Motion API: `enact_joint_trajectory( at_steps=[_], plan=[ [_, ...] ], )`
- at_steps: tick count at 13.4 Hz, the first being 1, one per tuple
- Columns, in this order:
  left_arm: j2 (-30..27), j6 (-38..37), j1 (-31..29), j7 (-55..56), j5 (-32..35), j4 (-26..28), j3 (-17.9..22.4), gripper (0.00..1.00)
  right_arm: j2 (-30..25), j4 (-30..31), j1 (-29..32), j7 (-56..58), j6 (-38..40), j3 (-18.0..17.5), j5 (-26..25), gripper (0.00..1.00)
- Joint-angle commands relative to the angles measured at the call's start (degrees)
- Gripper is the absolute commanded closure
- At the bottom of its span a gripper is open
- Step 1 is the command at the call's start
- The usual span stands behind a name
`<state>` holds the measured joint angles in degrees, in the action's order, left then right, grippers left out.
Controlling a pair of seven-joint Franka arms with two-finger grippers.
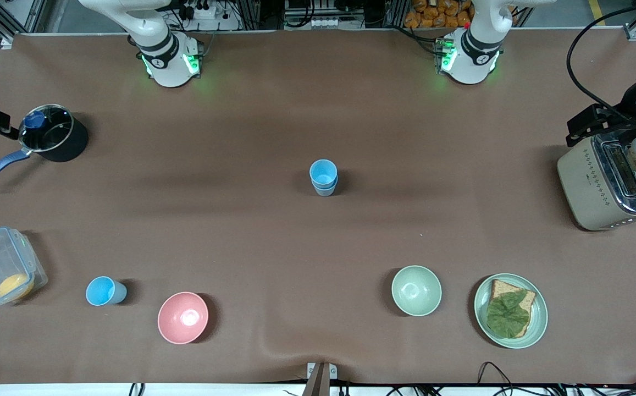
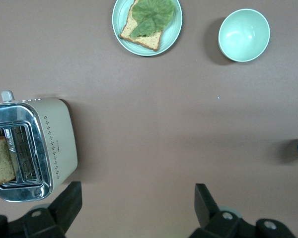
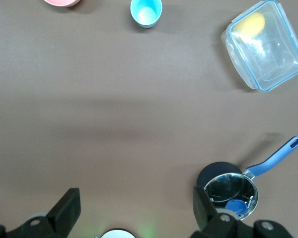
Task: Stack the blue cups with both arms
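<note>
Two smooth blue cups (image 1: 324, 177) sit nested mid-counter; a third cup (image 1: 105, 290) stands empty beside the pink bowl (image 1: 183, 317). The left tool (image 2: 136, 206) and the right tool (image 3: 135, 210) hang spread wide.

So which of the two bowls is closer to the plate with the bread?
The pale green bowl, right beside the plate. The pink bowl sits toward the right arm's end.
</note>
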<state>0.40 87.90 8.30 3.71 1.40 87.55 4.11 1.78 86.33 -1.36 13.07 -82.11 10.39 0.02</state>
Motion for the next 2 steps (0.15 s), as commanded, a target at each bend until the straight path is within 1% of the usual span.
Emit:
enact_joint_trajectory(
  at_steps=[1, 2],
  plan=[
    [-0.04, 0.34, -0.13, -1.34, 1.32, -0.27, -0.07, 0.00, -1.70, 1.91, 3.12, 0.47, -0.85, -3.45, -0.37, 0.00],
    [-0.04, 0.34, -0.22, -1.42, 1.32, -0.27, 0.02, 0.00, -1.70, 2.00, 3.03, 0.47, -1.03, -3.53, -0.37, 0.00]
  ],
)
